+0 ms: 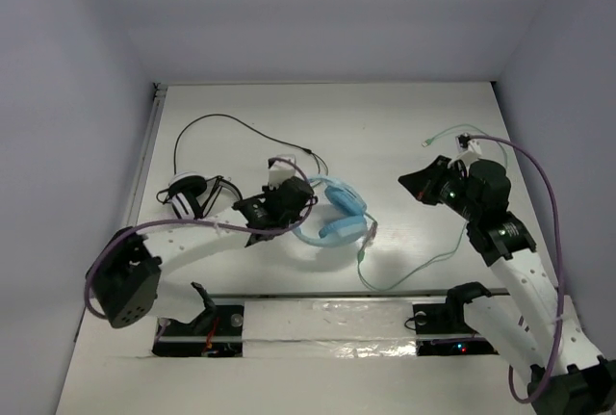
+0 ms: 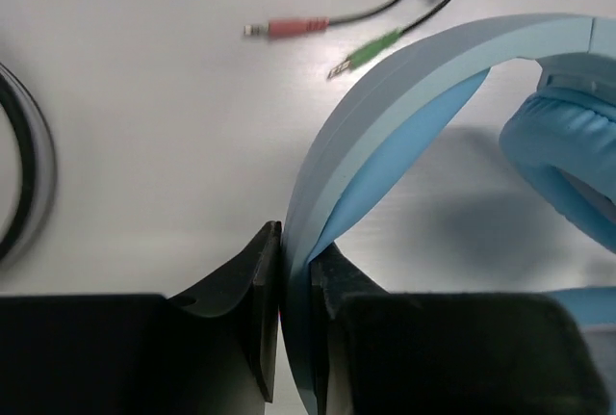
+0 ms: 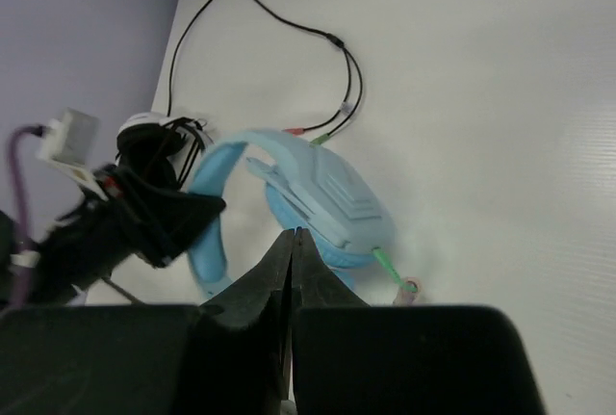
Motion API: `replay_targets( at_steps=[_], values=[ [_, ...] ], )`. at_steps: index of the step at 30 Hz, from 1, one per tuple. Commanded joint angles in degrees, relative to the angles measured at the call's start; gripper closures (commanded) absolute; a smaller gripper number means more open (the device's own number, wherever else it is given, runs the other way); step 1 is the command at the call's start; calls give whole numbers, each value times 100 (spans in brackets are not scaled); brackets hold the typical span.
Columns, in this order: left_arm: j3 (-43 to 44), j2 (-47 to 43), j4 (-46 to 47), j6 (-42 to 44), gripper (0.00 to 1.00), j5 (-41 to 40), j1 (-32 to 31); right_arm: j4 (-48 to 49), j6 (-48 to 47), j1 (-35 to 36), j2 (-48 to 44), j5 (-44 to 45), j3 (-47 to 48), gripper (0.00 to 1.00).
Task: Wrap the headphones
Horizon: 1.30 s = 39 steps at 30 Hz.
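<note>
- From above, the light blue headphones (image 1: 339, 215) are held just above mid-surface (image 1: 385, 116). The left end effector (image 1: 300, 201) grips their band, and the right end effector (image 1: 406, 182) hovers well apart to the right. The pale green cable (image 1: 423, 268) trails slack toward the near edge, then passes under the right arm. Risk: wrapping may drag that loop against the arm and snag it.
- At the left wrist, both fingers (image 2: 252, 285) press on the band (image 2: 385, 78), nearly closed. Only this view shows how narrow the hold is; a pull on the cable could probably twist the band free. The red and green plugs (image 2: 289, 27) of the black-and-white headphones (image 2: 37, 155) lie near and might be swept along.
- At the right wrist, the jaws meet with no gap. Nothing shows between them, though a pinched thin cable cannot be ruled out. Here the cable's exit from the cup (image 3: 332, 205) is visible.
</note>
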Motion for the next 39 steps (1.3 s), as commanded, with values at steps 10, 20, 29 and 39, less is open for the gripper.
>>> replay_targets(
  at_steps=[10,20,29,39],
  values=[
    [3504,-809,-1260,2193,100,1770,1730,1873,71,670,603,-1258,455,100],
    [5289,27,-1673,2502,100,3054,2662,2321,-483,670,1154,-766,352,33],
    [6704,633,-2402,2634,100,3836,2926,3588,-1300,670,2324,-1514,-28,18],
    [6785,476,-2342,2476,100,4381,3146,3958,-1451,670,3054,-617,25,19]
  ],
)
